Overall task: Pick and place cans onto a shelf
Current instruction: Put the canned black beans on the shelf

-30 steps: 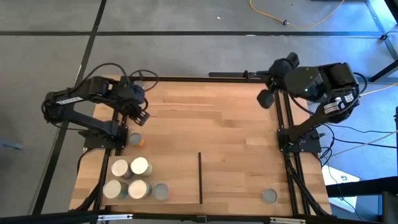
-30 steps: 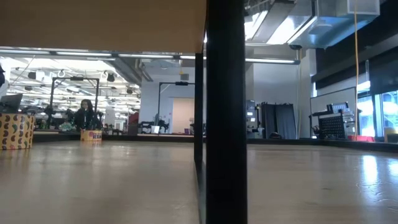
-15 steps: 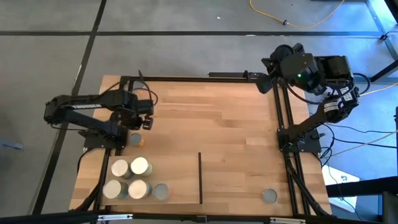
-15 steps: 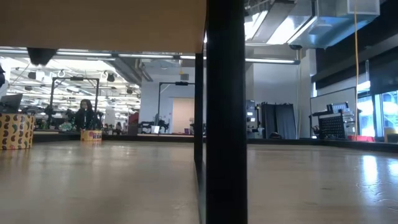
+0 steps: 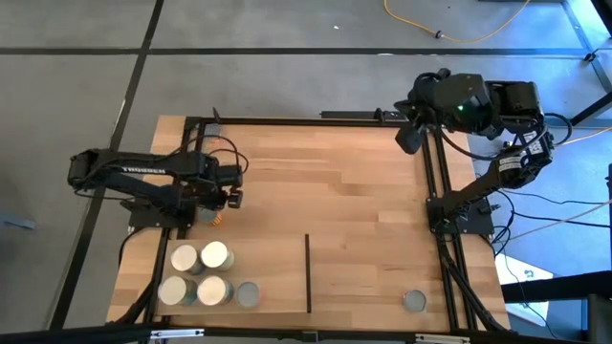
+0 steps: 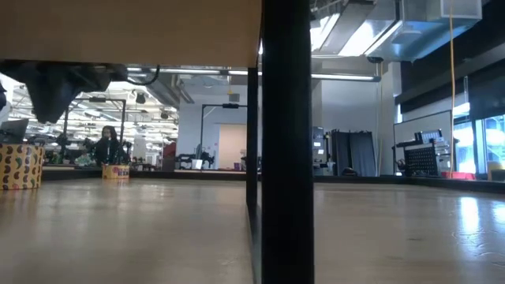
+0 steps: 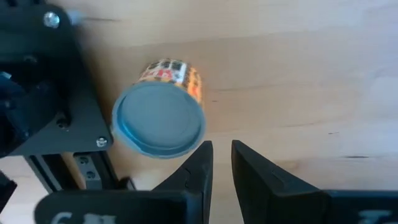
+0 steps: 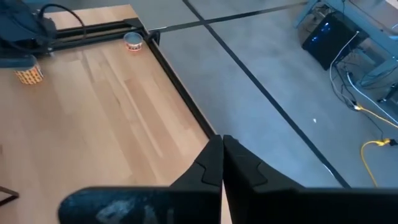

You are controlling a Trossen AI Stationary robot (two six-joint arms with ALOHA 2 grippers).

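Left gripper (image 7: 222, 160), fingers narrowly parted and empty, hovers beside a grey-topped, orange-labelled can (image 7: 160, 117) partly hidden overhead; right gripper (image 8: 222, 155) is closed, empty, off-table.

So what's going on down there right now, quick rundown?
Left end effector open, empty, poised above grey-topped can beside left arm's base. Right end effector shut, parked off table's far right corner. Nothing blocking.

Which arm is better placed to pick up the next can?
Left. The left gripper hovers beside the grey-topped, orange-labelled can near the table's left frame, fingers slightly apart. The right gripper is shut, far off at the table's back right corner.
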